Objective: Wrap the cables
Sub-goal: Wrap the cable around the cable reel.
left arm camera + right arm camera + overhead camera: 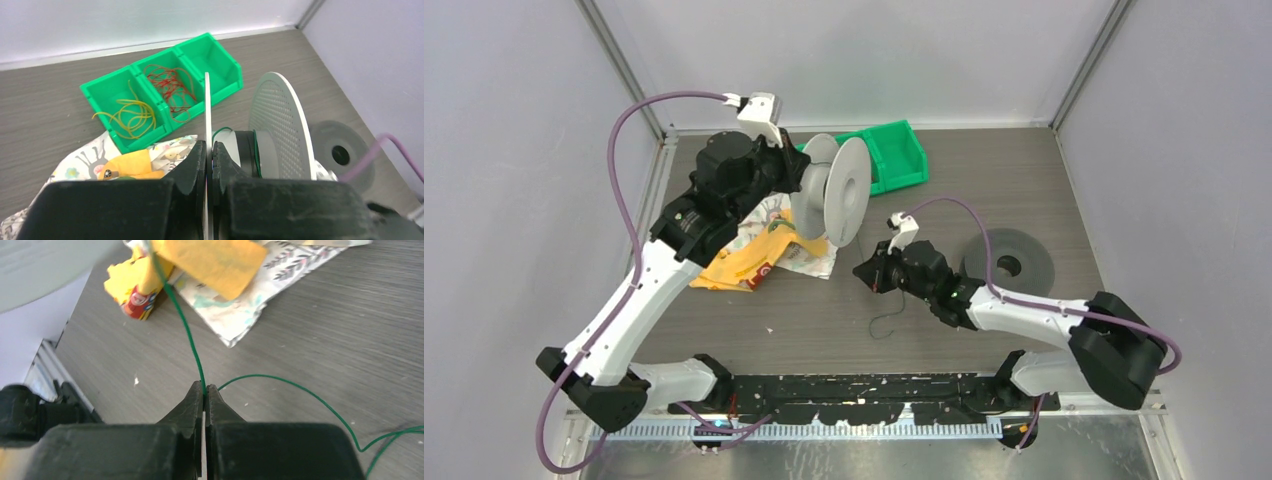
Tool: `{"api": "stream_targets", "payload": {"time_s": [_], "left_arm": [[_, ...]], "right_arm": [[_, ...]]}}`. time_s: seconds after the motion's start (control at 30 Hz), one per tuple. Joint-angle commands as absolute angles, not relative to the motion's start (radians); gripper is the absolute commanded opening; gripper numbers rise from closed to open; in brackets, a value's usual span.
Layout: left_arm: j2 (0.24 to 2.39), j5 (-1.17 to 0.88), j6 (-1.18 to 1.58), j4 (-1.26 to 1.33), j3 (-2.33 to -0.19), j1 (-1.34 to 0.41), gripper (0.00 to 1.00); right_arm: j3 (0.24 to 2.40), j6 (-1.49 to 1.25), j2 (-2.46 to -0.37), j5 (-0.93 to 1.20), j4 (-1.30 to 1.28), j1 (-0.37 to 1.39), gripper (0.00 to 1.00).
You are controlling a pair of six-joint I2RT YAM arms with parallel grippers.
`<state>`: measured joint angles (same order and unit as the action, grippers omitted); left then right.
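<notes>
My left gripper [210, 150] is shut on the thin near flange [207, 110] of a light grey spool [839, 190] and holds it on edge at the back of the table. A dark green cable [256, 152] has a turn or two round the spool's hub. My right gripper [204, 387] is shut on the same green cable [185, 330], which runs up from its tips toward the spool. The cable's slack loops over the table [300, 390]. In the top view the right gripper [864, 272] is right of and nearer than the spool. Yellow cable [131, 114] and red cable [170, 90] lie in bin compartments.
A green three-compartment bin [235, 75] stands behind the spool. A patterned cloth [804, 258] with yellow packets [744, 262] lies under and left of the spool. A second dark grey spool [1009, 262] lies flat at the right. Walls close in the table.
</notes>
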<state>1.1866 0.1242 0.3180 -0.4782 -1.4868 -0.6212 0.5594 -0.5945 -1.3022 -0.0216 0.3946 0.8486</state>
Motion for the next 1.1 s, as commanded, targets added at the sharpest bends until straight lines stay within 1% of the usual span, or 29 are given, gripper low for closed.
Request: {"api": "stream_targets", "payload": {"time_s": [0.0,0.1,0.27,0.43,0.53,0.7,0.9,0.93,1.0,1.03,1.07], "left_arm": [[1.222,0.289,0.386,-0.283,-1.458,-0.617,0.0],[1.268,0.322,0.401,-0.266,-1.452,-0.621,0.0],[1.315,0.364,0.391,-0.233,-1.408,-0.645,0.0],[1.338,0.383,0.369,-0.223,-1.371,-0.67,0.0],[1.331,0.363,0.379,-0.216,-1.354,-0.67,0.0],[1.309,0.327,0.377,-0.225,-1.34,-0.67,0.0],[1.262,0.255,0.333,-0.201,-1.276,-0.67,0.0],[1.249,0.247,0.332,-0.172,-1.255,-0.67,0.0],[1.225,0.237,0.331,-0.152,-1.237,-0.671,0.0],[1.215,0.232,0.331,-0.151,-1.239,-0.67,0.0],[1.205,0.224,0.331,-0.154,-1.248,-0.671,0.0]], "right_arm": [[0.646,-0.512,-1.212,-0.066,0.235,0.945,0.01],[0.692,-0.477,-1.184,-0.08,0.144,1.007,0.0],[0.747,-0.48,-1.13,0.003,0.099,1.05,0.01],[0.79,-0.536,-1.129,0.186,0.17,1.049,0.01],[0.801,-0.583,-1.149,0.231,0.238,1.048,0.01],[0.816,-0.603,-1.162,0.22,0.294,1.048,0.01],[0.842,-0.557,-1.124,0.121,0.257,1.038,0.01],[0.837,-0.552,-1.119,0.107,0.254,1.031,0.01],[0.825,-0.543,-1.115,0.091,0.238,1.021,0.07],[0.817,-0.541,-1.112,0.085,0.226,1.016,0.13],[0.809,-0.536,-1.11,0.086,0.218,1.014,0.24]]}}
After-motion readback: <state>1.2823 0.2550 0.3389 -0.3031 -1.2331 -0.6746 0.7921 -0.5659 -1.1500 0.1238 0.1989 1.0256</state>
